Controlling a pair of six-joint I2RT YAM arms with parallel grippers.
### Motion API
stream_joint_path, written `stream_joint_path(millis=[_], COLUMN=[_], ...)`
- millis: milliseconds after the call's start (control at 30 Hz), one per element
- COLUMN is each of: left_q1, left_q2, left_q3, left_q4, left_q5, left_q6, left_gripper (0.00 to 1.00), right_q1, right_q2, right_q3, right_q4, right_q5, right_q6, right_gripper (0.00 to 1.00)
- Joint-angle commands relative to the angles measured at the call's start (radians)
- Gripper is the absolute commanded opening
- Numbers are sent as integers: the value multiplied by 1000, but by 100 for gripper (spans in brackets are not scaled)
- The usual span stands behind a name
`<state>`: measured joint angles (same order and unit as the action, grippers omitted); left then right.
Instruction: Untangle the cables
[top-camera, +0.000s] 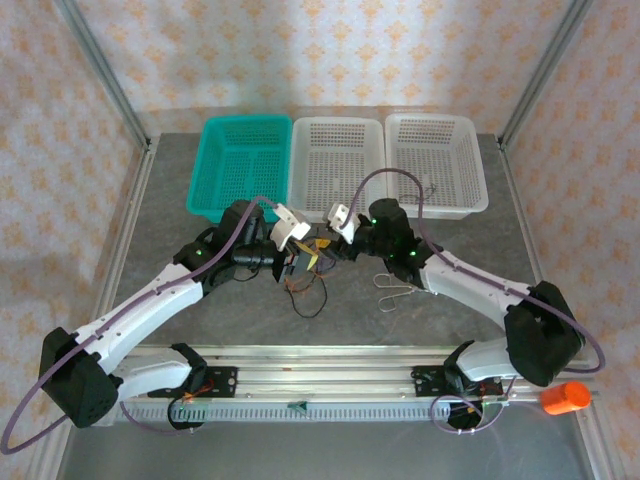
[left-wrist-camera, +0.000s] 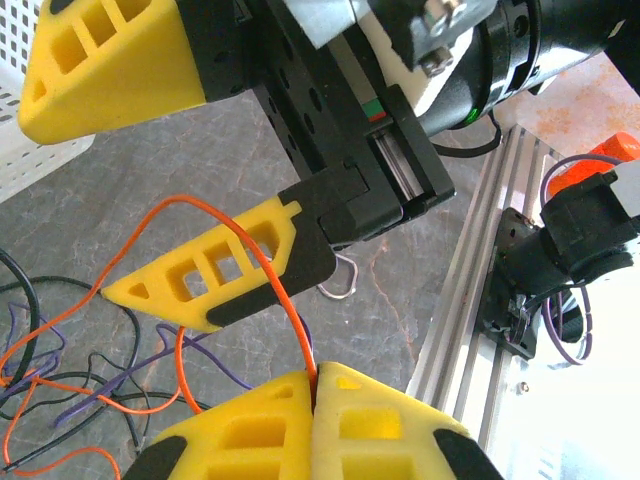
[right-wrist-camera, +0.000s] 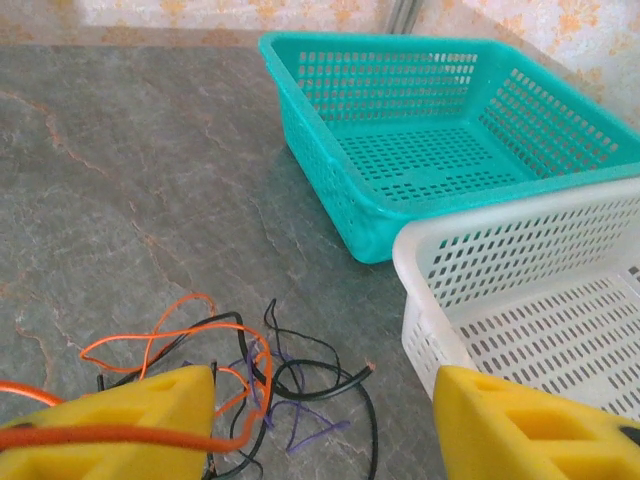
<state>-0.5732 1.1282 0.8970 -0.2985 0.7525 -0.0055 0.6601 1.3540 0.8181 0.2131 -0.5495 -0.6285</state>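
While one orange cable (left-wrist-camera: 298, 330) is pinched between the pressed-together fingers of the left gripper (left-wrist-camera: 315, 385), the step in hand is judged to be its separation from the tangle of cables (top-camera: 305, 275). The tangle lies on the table (top-camera: 170, 200) at centre, just near of the baskets.

Right gripper (right-wrist-camera: 325, 390): fingers spread, nothing clamped; the same orange strand is draped across one finger (right-wrist-camera: 140, 400).

Handling advice: the strand should be closed on squarely, close beside the held end. It should then be drawn apart slowly, so that the black cable (right-wrist-camera: 345, 376) and the purple loops are not dragged along.

Adjacent items:
- teal basket (top-camera: 240, 165), far left
- middle white basket (top-camera: 337, 165), beside it
- right white basket (top-camera: 435, 150), far right
- silver wire clip (top-camera: 395, 290), right of the tangle and apart from it

Obstructions: both grippers are crowded over the tangle, so finger contact is judged a risk. Snagged loops may be tightened by a fast pull.
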Motion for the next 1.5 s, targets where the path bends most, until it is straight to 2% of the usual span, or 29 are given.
stream_joint_path(millis=[0, 100, 400, 533, 767, 933, 967, 1000, 1067, 1100, 1267, 1333, 1467], left_q1=[7, 7, 7, 7, 7, 7, 7, 7, 7, 7, 7, 7, 7], left_q2=[5, 5, 11, 10, 4, -2, -5, -10, -22, -30, -77, -90, -117], left_q3=[36, 35, 33, 37, 36, 28, 24, 19, 2, -10, -89, -125, -205], left_q4=[-10, -10, -4, -11, -12, 9, 19, 30, 56, 73, 181, 227, 329], left_q5=[18, 23, 21, 11, -14, -58, -69, -82, -114, -131, -297, -324, -341], left_q6=[17, 15, 6, 7, 6, -23, -33, -44, -68, -82, -188, -217, -243], left_gripper=[0, 0, 0, 0, 0, 0, 9, 27, 53, 60, 69, 72, 73], right_q1=[-4, -4, -3, -4, -4, -4, -4, -4, -4, -4, -4, -4, -4], right_q2=[7, 13, 29, 26, 8, -15, -19, -22, -29, -33, -50, -47, -60], right_q3=[35, 36, 39, 38, 22, 9, 7, 9, 9, 9, 17, 42, 67], right_q4=[46, 49, 76, 82, 84, 86, 87, 86, 88, 86, 56, 16, -7], right_q5=[-27, -27, -46, -52, -44, -39, -41, -42, -42, -40, -8, -9, -30], right_q6=[13, 13, 45, 55, 70, 100, 118, 139, 185, 214, 351, 407, 500], right_gripper=[60, 59, 45, 31, 0, 0, 0, 0, 0, 0, 0, 0, 0])
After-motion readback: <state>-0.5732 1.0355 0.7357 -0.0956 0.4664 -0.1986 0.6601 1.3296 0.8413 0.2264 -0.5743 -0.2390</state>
